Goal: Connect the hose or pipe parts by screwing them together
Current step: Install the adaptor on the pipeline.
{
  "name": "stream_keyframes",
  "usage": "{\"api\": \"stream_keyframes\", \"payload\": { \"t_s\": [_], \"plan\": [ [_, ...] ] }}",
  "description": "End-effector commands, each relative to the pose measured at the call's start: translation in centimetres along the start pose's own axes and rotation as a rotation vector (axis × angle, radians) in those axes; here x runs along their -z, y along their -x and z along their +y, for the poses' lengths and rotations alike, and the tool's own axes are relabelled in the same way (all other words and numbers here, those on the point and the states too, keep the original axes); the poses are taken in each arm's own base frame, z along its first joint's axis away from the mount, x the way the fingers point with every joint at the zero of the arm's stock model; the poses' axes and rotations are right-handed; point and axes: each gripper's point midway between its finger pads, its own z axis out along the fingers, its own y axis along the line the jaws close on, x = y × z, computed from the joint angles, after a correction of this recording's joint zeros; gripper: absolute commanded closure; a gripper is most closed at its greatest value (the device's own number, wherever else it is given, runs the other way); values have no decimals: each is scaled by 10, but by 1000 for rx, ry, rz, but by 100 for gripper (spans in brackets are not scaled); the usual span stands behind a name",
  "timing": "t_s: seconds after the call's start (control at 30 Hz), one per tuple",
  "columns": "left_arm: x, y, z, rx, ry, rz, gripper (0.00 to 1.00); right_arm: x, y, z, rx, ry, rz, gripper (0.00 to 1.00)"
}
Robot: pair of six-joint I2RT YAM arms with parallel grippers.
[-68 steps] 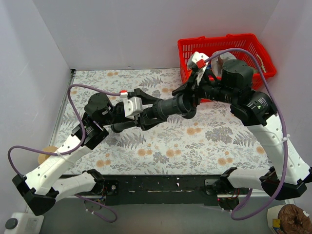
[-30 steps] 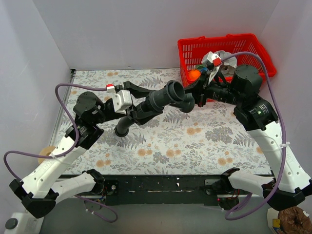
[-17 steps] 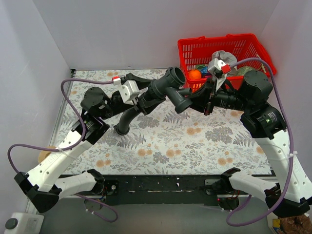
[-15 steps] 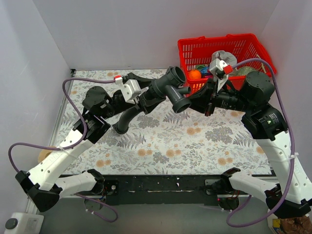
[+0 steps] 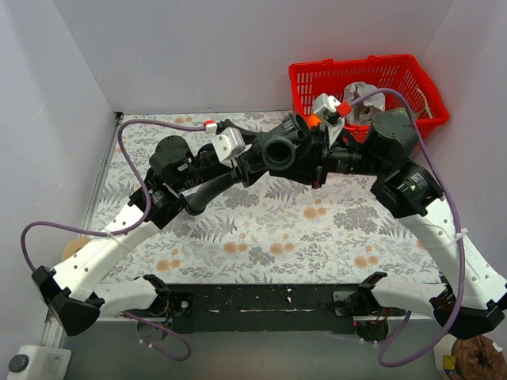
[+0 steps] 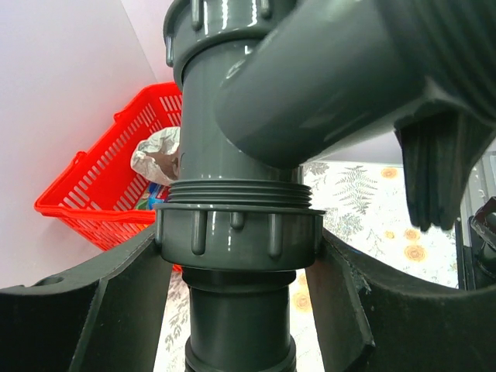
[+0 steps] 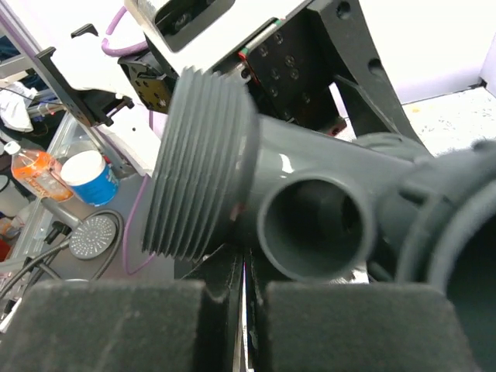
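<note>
Just in front of the red plastic mesh basket [image 5: 348, 75], on its side toward the left arm, the short dark grey plastic T-shaped fitting [image 5: 279, 150] hung in the air. The long black ribbed flexible hose [image 5: 212, 186] trailed from it, away from the basket, and drooped toward the flower-patterned table cover [image 5: 317, 229].

The left gripper [image 6: 239, 252] was clamped on the ridged grey nut [image 6: 239, 229] where the hose's smooth collar met the fitting, with one finger on each side. The right gripper [image 7: 246, 293] had its foam pads pressed together with nothing between them. It sat close to the fitting's round side opening [image 7: 314, 225]. I couldn't tell whether it touched.

The fitting looked light, rigid and glossy, so I'd expect it to slip in a loose pinch. Its ridged nut or a straight barrel seemed the better hold. The hose looked bendy, so it seemed best held at the stiff collar, since the ribbed length would flex and twist the threads askew.
</note>
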Motion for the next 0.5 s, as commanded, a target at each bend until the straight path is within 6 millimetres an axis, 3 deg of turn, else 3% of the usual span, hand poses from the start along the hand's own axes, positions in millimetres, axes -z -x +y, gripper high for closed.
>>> {"api": "stream_keyframes", "payload": {
  "t_s": [0.0,0.1,0.33,0.47],
  "plan": [
    [0,17,-4,-25,-5,-22,100,-5,44,8,104,-19,-127,99],
    [3,3,-11,-15,-32,22,100,-4,59,5,125,-56,-169,99],
    [8,-12,-37,-13,-127,79,100,-9,69,-10,129,-119,-147,99],
    [12,-7,-45,-19,-170,72,100,-13,50,-24,88,-154,-64,99]
  ]
}}
